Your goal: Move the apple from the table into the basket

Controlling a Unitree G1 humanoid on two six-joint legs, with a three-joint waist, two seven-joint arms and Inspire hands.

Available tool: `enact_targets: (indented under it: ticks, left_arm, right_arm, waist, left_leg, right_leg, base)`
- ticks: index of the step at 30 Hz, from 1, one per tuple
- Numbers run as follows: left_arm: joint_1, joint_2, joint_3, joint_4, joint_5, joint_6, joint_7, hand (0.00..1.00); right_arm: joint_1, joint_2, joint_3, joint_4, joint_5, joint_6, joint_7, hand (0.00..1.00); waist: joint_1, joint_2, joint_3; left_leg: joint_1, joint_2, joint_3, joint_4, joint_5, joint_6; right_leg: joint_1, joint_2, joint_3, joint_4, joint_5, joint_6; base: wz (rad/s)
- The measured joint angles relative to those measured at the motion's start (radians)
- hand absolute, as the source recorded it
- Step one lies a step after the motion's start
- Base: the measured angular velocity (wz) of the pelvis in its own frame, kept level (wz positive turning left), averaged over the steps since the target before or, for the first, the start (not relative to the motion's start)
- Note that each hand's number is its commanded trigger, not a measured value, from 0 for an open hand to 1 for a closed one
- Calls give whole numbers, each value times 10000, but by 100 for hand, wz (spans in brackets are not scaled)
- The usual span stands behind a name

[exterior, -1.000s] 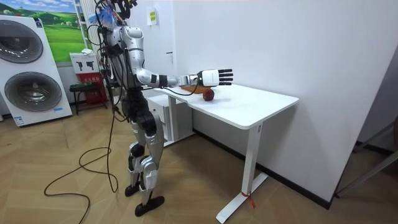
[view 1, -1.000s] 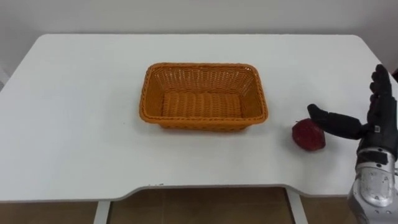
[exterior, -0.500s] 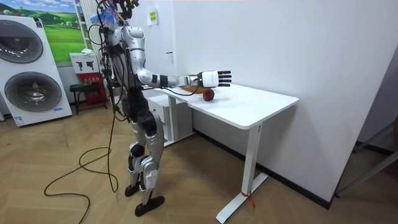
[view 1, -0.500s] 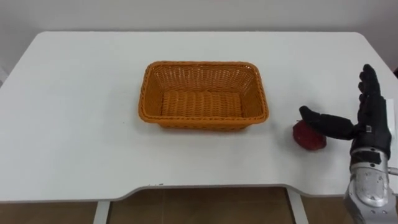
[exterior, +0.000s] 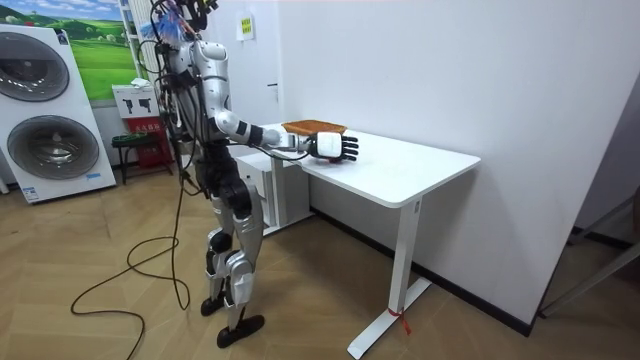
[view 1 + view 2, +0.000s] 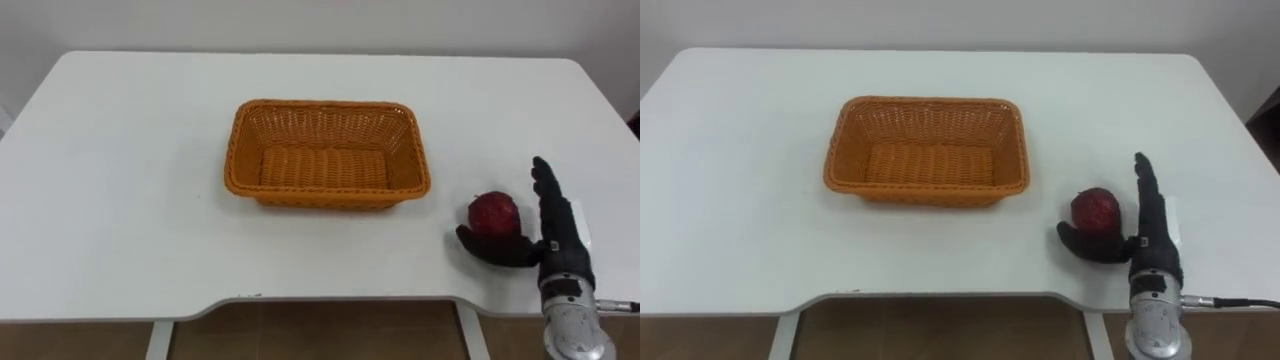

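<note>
Apple (image 6: 493, 211) sits on the white table (image 6: 120, 200) in the left eye view, close to the front edge and toward the right front corner. The right hand (image 6: 556, 245) stands edge-on just right of it. Its fingers (image 6: 549, 190) are straight and held together, pointing at the far edge. The thumb (image 6: 488, 246) is spread out sideways along the apple's near side and seems to touch it. Nothing is curled round the fruit. An orange wicker basket (image 6: 325, 197) lies in the table's middle, well apart from the apple.

In the room view the robot stands upright at the table's end on the room view's left. Its right arm is stretched out and the hand is low over the tabletop beside the basket. A washing machine (image 5: 50, 110) stands behind it.

The right eye view gives the same layout, with the apple between the outstretched thumb and the straight fingers, by the front edge.
</note>
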Motion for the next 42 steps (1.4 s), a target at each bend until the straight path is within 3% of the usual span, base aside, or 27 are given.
enact_targets:
  ticks: [6,7,8,16,21,25,37,42]
  left_arm:
    - [-87,70,-23,95,17,24,24,0]
    - [-89,76,-22,96,29,27,22,0]
    - [-92,77,-21,96,62,35,17,0]
    - [-95,94,-17,92,460,103,-14,0]
    - [-152,95,-20,87,472,108,2,0]
    - [-158,96,-22,87,464,175,30,0]
    - [-125,65,-206,97,467,323,68,0]
    - [-88,-29,-205,92,465,316,71,0]
  right_arm:
    - [62,2,190,246,-1045,-29,136,0]
    - [70,2,179,343,-1121,-48,136,10]
    - [103,2,166,436,-1117,-111,134,100]
    - [160,-9,157,499,-1665,-284,-6,100]
    - [169,-96,-5,510,-3096,-203,-402,100]
    - [143,-93,-5,508,-3271,-22,-663,100]
    - [22,9,25,819,-1953,-21,-520,100]
    - [23,18,-56,766,-1103,-20,-551,100]
  waist:
    - [39,-75,-2]
    - [36,-92,-13]
    - [31,-107,-31]
    - [38,-103,-30]
    - [158,-62,-52]
    - [186,-38,-72]
    - [198,-21,-62]
    - [184,98,-67]
  left_leg:
    - [-21,-8,-15,1,0,0]
    - [-17,-8,-21,1,0,0]
    - [-15,-5,-25,-1,0,0]
    - [-21,-6,-92,41,-1,0]
    - [-36,-3,-251,47,-3,-3]
    - [-24,-7,-289,49,-3,-3]
    - [152,-12,-268,47,-2,-1]
    - [126,-16,-261,48,-3,-1]
  right_leg:
    - [30,-6,-65,-53,1,-1]
    - [58,-3,-74,-108,14,0]
    - [96,4,-84,-178,45,0]
    - [138,-1,-169,-163,56,5]
    - [125,8,-252,-171,57,2]
    - [143,6,-287,-175,57,2]
    - [359,-10,-282,-175,58,2]
    - [361,-13,-249,-187,60,-3]
  base:
    - [2]
    - [4]
    - [0]
    - [3]
    - [5]
    - [3]
    - [0]
    - [0]
